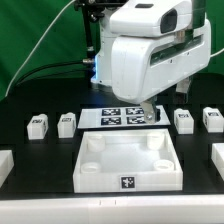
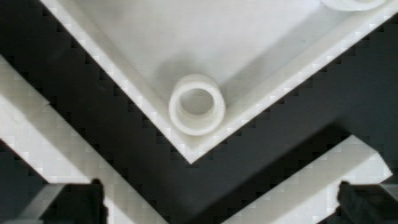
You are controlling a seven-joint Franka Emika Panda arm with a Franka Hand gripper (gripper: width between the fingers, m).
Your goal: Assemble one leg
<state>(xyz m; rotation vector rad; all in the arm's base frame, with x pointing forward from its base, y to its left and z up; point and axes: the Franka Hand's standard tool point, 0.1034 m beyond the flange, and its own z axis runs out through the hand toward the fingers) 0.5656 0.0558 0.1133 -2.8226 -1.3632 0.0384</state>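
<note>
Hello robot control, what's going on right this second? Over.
Tool open, empty, over tray corner socket. Nearest leg lies loose, not gripped. No obstruction seen.

I count four legs in the exterior view, all small white blocks with a black-and-white tag on the upper face. They seem to lie on their sides, though they are too small for me to be sure. Two lie on the exterior view's left of the jaws: the outer left leg (image 1: 37, 124) and the inner left leg (image 1: 67, 123), near each other but apart. Two lie on the exterior view's right: the inner right leg (image 1: 184, 120), closest to the jaws, and the outer right leg (image 1: 212, 119). All four sit apart from the jaws.
</note>
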